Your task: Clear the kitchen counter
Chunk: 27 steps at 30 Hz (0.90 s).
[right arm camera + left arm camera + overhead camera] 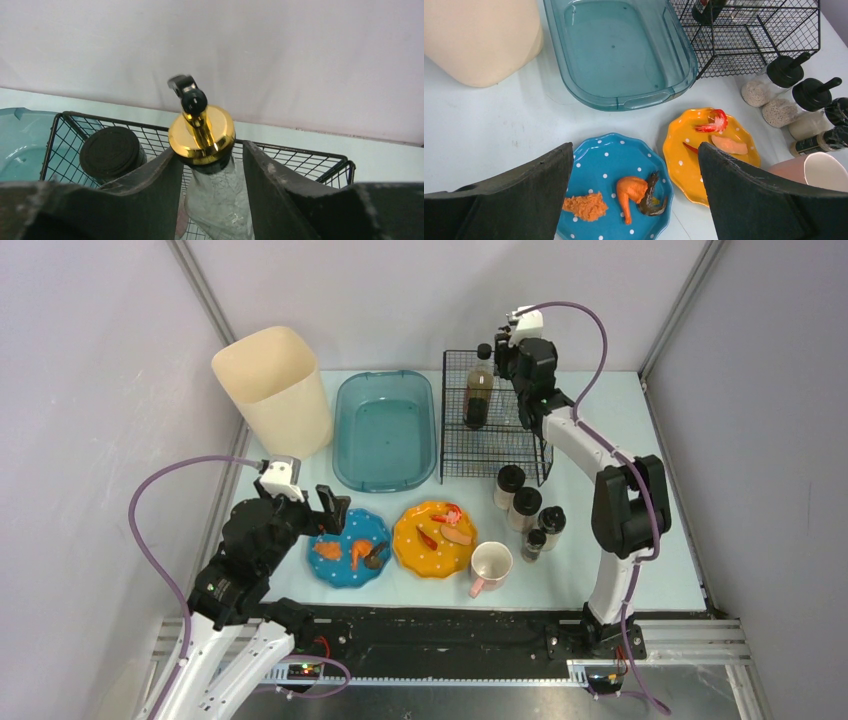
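Note:
The pale blue kitchen counter [600, 410] holds a blue dotted plate [348, 548] and an orange dotted plate [433, 538], both with food scraps. A pink mug [490, 565] and several black-capped spice jars [525, 508] stand to their right. My left gripper [330, 510] hovers open and empty above the blue plate [614, 160]. My right gripper [505, 358] is at the black wire rack [490, 430]. In the right wrist view it [210, 150] is closing on a clear glass bottle [220, 200] with a gold pourer cap. A dark black-lidded bottle [111, 152] stands in the rack beside it.
A teal translucent basin [385, 430] sits left of the rack, and a tall cream bin [275, 390] stands at the back left. Grey walls and metal rails close in the counter. The gold-capped bottle is hidden under the gripper in the top view.

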{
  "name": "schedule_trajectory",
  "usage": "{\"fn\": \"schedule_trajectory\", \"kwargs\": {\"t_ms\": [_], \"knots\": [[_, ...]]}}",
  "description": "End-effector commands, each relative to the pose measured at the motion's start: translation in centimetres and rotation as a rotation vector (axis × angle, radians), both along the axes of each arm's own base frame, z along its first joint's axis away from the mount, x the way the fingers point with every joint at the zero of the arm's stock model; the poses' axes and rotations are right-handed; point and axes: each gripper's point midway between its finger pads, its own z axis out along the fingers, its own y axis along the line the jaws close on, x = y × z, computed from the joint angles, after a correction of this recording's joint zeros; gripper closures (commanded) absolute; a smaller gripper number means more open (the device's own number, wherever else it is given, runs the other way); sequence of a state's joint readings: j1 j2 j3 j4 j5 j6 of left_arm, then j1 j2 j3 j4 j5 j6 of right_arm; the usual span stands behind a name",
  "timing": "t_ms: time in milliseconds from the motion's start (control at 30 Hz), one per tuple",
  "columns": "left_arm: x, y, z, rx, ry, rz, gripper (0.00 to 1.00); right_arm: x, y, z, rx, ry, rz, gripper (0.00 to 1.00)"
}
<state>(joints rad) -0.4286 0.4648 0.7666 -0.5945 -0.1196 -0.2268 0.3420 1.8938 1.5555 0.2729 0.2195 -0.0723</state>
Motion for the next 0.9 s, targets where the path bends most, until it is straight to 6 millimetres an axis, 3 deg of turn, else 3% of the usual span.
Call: {"fn": "schedule_trajectory", "kwargs": {"t_ms": [0, 267, 567, 600, 867], "knots": [[0.2, 0.0, 0.2, 0.010, -0.012, -0.007, 0.02, 0.6, 0.0, 3.5, 0.022, -0.078, -0.018, 0.53], [0.2, -0.1, 0.2, 0.010, -0.010, -0.011, 0.02, 0.1, -2.3, 3.3, 0.027, -0.078, -0.083, 0.80], [0.2, -0.1, 0.1, 0.009, -0.009, -0.011, 0.02, -0.9, -4.3, 2.8, 0.039, -0.074, -0.127, 0.95], [0.2, 0.0, 0.2, 0.009, -0.011, -0.010, 0.02, -1.0, -4.4, 2.7, 0.044, -0.073, -0.131, 0.93], [0.2, -0.1, 0.1, 0.009, -0.009, -0.010, 0.02, -2.1, -4.9, 3.3, 0.043, -0.079, -0.161, 0.46]]}}
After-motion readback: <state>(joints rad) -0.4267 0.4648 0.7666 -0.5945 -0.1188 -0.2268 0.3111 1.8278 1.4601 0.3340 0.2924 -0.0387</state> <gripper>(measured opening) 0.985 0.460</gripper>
